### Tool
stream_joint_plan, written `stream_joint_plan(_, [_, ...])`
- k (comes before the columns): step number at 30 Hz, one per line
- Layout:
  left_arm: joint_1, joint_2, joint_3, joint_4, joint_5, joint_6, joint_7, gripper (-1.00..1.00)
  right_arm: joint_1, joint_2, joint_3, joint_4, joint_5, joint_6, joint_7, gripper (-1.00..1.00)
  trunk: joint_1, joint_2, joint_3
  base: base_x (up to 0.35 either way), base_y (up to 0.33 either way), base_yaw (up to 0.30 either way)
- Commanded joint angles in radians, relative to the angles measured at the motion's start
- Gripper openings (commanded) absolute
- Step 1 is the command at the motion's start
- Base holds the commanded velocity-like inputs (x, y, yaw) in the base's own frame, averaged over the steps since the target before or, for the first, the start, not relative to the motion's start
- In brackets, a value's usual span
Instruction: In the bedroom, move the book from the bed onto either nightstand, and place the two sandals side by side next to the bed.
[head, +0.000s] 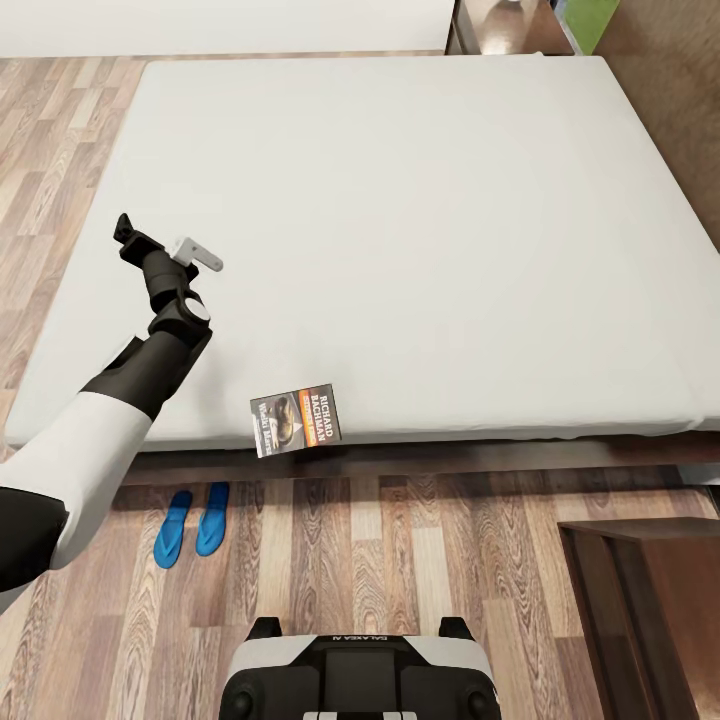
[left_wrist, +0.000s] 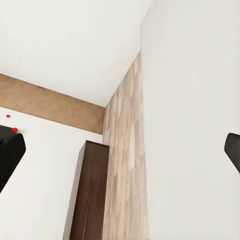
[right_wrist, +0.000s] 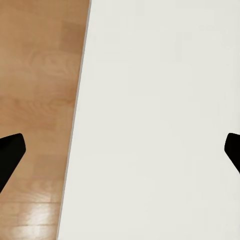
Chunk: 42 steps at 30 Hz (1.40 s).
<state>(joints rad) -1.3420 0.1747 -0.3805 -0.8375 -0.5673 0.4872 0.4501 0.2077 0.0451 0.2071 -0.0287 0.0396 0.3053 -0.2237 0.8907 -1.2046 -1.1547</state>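
The book (head: 296, 419) overhangs the bed's (head: 400, 230) near edge; two sandals (head: 192, 522) lie beside it. Both grippers, left (left_wrist: 120, 155) and right (right_wrist: 120, 152), are spread, fingertips cropped.

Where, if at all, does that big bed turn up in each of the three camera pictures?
Head view: the bed takes up most of the picture, with the book at its near edge.
Left wrist view: a pale surface, apparently the mattress, beside floor planks.
Right wrist view: a similar pale surface, but not the mattress.
Shared landmark in the head and left wrist views: the wood floor bordering the bed.
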Motion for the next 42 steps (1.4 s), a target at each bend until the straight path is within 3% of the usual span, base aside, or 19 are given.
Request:
stream_joint_plan(1, [-0.001, 0.001, -0.005, 0.0, -0.005, 0.008, 0.002, 1.0, 0.001, 0.0, 0.005, -0.003, 0.004, 0.009, -0.002, 1.0, 0.0, 0.0, 0.0, 0.0, 0.0, 0.0])
stream_joint_plan(13, [-0.001, 0.001, -0.005, 0.0, -0.005, 0.008, 0.003, 1.0, 0.001, 0.0, 0.005, -0.003, 0.004, 0.008, -0.002, 1.0, 0.0, 0.0, 0.0, 0.0, 0.0, 0.0])
stream_joint_plan(20, [0.039, -0.007, -0.029, -0.003, -0.042, 0.012, -0.004, 1.0, 0.001, 0.004, 0.0, -0.013, 0.003, -0.028, -0.003, 1.0, 0.0, 0.0, 0.0, 0.0, 0.0, 0.0])
stream_joint_plan(26, [0.073, 0.004, -0.03, -0.003, -0.073, 0.018, -0.038, 1.0, 0.001, 0.002, -0.001, -0.014, 0.003, -0.061, -0.003, 1.0, 0.0, 0.0, 0.0, 0.0, 0.0, 0.0])
stream_joint_plan(27, [0.113, 0.01, -0.03, -0.003, -0.139, 0.019, -0.085, 1.0, 0.001, 0.002, -0.001, -0.014, 0.003, -0.075, -0.003, 1.0, 0.0, 0.0, 0.0, 0.0, 0.0, 0.0])
stream_joint_plan(30, [0.105, 0.027, -0.03, -0.003, -0.148, 0.019, -0.094, 1.0, 0.001, 0.001, -0.001, -0.014, 0.003, -0.077, -0.003, 1.0, 0.0, 0.0, 0.0, 0.0, 0.0, 0.0])
stream_joint_plan(34, [0.084, 0.076, -0.029, -0.003, -0.161, 0.02, -0.107, 1.0, 0.001, 0.0, -0.001, -0.014, 0.003, -0.079, -0.003, 1.0, 0.0, 0.0, 0.0, 0.0, 0.0, 0.0])
stream_joint_plan(38, [0.036, 0.13, -0.029, 0.01, -0.166, 0.018, -0.115, 1.0, 0.0, 0.0, -0.002, -0.015, 0.004, -0.079, -0.003, 1.0, 0.0, 0.0, 0.0, 0.0, 0.0, 0.0])
stream_joint_plan(39, [0.036, 0.13, -0.029, 0.01, -0.166, 0.018, -0.115, 1.0, 0.0, 0.0, -0.002, -0.015, 0.004, -0.079, -0.003, 1.0, 0.0, 0.0, 0.0, 0.0, 0.0, 0.0])
stream_joint_plan(42, [-0.029, 0.174, -0.029, 0.066, -0.167, 0.007, -0.12, 1.0, 0.0, -0.001, -0.002, -0.015, 0.004, -0.08, -0.003, 1.0, 0.0, 0.0, 0.0, 0.0, 0.0, 0.0])
